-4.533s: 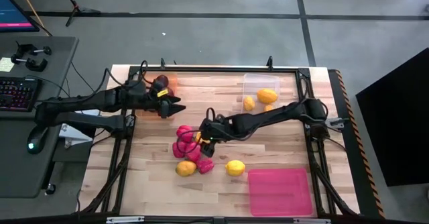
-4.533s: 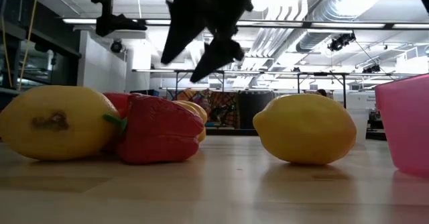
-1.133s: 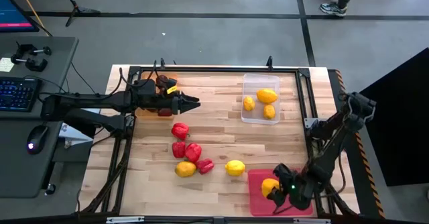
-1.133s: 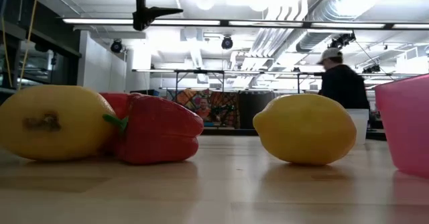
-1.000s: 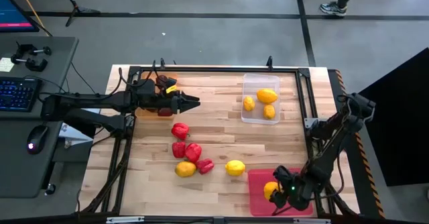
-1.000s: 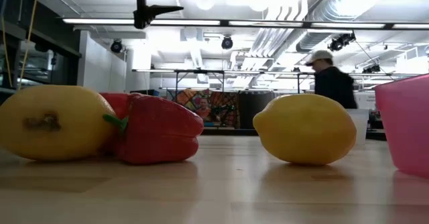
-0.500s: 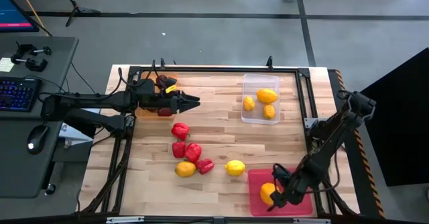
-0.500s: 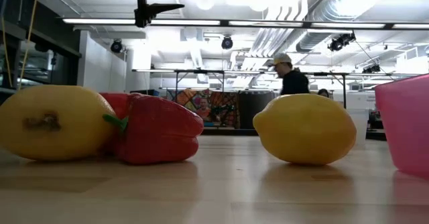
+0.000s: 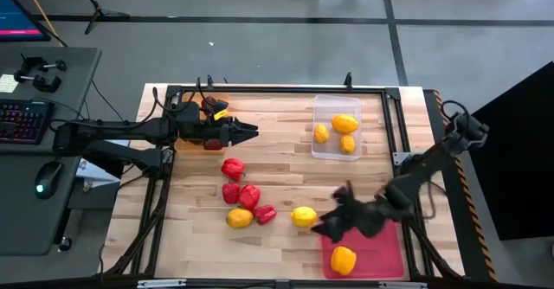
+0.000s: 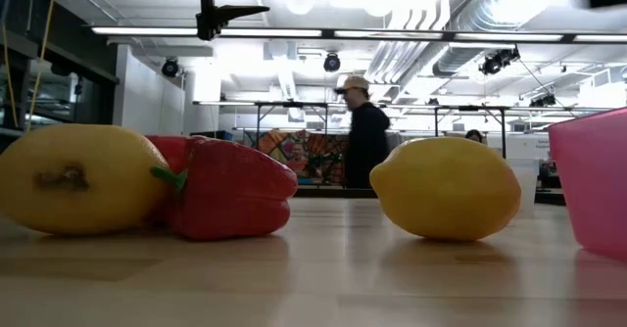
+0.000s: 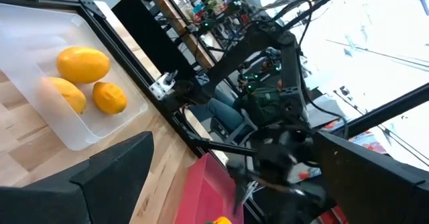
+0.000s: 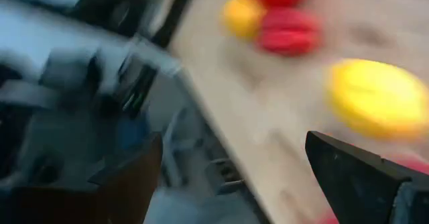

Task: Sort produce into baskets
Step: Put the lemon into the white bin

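Observation:
My right gripper [image 9: 322, 227] hangs open above the table, between a yellow lemon [image 9: 303, 216] and the pink tray [image 9: 381, 253]; nothing is between its fingers [image 12: 234, 163]. An orange fruit [image 9: 343, 259] lies in the pink tray near its front edge. Several red peppers [image 9: 240, 190] and a yellow-orange fruit [image 9: 240, 218] lie on the wood left of the lemon. The clear tray [image 9: 322, 109] holds three yellow-orange fruits. My left gripper [image 9: 249, 132] waits open above the table's far left, beside the orange basket [image 9: 216, 105].
A black frame [image 9: 277, 88] runs round the tabletop. A person [image 10: 367, 141] walks through the room beyond the table. Bare wood lies between the pepper group and the clear tray. In the low view the lemon [image 10: 446, 188] and a red pepper [image 10: 230, 190] stand close to the camera.
My right gripper has let go of the orange fruit in the pink tray, risen and swung toward the table's left and far side, tipping up, until it hangs by the lemon. The orange fruit stays in the tray near its front edge. The person has walked leftward.

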Robot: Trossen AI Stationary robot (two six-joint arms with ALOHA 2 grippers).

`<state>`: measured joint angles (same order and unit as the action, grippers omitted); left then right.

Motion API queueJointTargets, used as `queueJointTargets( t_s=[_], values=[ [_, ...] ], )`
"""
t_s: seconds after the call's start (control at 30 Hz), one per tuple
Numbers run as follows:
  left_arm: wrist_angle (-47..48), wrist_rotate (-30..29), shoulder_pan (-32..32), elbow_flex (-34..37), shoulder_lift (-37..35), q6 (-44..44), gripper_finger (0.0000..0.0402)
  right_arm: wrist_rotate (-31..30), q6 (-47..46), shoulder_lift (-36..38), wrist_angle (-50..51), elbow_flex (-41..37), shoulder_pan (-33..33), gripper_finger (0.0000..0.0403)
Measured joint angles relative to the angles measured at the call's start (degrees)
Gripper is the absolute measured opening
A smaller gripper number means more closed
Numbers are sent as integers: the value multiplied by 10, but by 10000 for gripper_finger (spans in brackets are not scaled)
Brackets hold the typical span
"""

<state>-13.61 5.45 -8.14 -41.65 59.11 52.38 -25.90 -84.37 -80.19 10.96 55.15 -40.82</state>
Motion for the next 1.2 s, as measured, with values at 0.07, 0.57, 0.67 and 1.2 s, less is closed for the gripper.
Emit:
queueJointTargets(
  t_s=[0.07, 0.57, 0.67, 1.2],
  values=[
    [0, 0, 0, 0, 0, 0, 397, 83, 99, -17, -40, 21, 43, 353],
    [1, 0, 0, 0, 0, 0, 397, 164, 547, -186, 332, 220, 146, 353],
    [1, 0, 0, 0, 0, 0, 397, 176, 605, -227, 325, 234, 146, 353],
    [-15, 0, -6, 0, -19, -29, 397, 157, 576, -363, 328, 257, 146, 290]
  ],
)
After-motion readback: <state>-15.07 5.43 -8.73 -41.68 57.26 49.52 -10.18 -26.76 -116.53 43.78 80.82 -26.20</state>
